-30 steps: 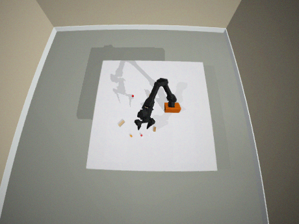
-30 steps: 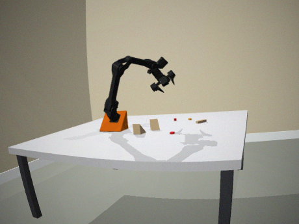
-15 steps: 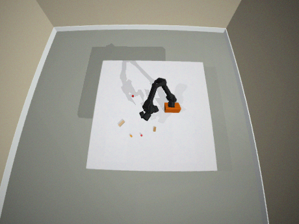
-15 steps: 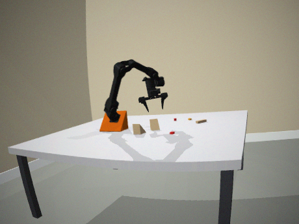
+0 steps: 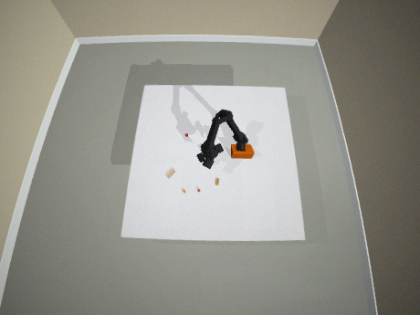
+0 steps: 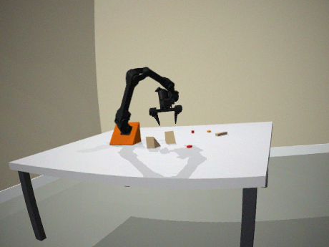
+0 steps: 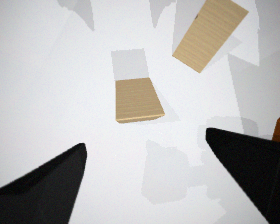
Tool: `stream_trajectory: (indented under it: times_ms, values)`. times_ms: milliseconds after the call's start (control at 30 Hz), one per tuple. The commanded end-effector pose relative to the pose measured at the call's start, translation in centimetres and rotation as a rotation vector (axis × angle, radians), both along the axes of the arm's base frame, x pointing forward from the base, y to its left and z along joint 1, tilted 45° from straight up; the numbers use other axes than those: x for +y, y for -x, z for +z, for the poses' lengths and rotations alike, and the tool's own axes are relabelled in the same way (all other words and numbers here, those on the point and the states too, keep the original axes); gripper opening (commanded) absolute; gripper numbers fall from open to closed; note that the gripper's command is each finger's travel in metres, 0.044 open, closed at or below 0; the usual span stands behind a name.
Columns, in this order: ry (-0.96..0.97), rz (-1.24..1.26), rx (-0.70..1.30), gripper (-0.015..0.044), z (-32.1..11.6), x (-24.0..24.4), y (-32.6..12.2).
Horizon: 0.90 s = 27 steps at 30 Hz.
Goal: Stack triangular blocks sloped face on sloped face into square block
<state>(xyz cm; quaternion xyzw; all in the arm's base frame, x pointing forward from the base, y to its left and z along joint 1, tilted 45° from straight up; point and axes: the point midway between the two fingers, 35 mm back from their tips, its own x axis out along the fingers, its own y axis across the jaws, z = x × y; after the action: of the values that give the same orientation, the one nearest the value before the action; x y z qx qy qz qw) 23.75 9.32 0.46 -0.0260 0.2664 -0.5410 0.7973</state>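
Note:
My gripper point(image 6: 167, 124) point(image 7: 147, 140) is open and empty, fingers pointing down, above the table near the two triangular blocks. One triangular block point(image 6: 170, 137) point(image 7: 138, 99) stands on the table below the fingers; in the wrist view it lies just beyond the gap between the fingertips. The other triangular block point(image 6: 150, 142) point(image 7: 212, 34) stands apart from it, nearer the orange base, and sits at an angle in the wrist view's upper right. In the exterior view its darker side narrows toward the top. The arm largely hides both blocks in the top view.
A red disc point(image 5: 186, 135) point(image 6: 189, 146), a wooden bar point(image 5: 170, 173) point(image 6: 221, 134), a small orange piece point(image 5: 183, 191) point(image 6: 209, 131), a small red piece point(image 5: 198, 190) point(image 6: 192, 131) and a small wooden block point(image 5: 216, 182) are on the white table point(image 5: 256, 207) point(image 6: 232, 162). The orange base point(image 5: 242, 152) point(image 6: 121, 138) stands beside the blocks.

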Motion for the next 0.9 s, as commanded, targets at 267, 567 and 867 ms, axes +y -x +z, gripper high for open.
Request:
stream_trajectory:
  times_ms: [267,567,867]
  values:
    - [-0.003,0.009,0.006,0.044,-0.9,-1.5,-0.8]
    - [-0.007,0.011,0.008,0.044,-1.5,-2.7,-1.4]
    - [-0.008,0.012,0.008,0.044,-2.1,-4.0,-1.9]
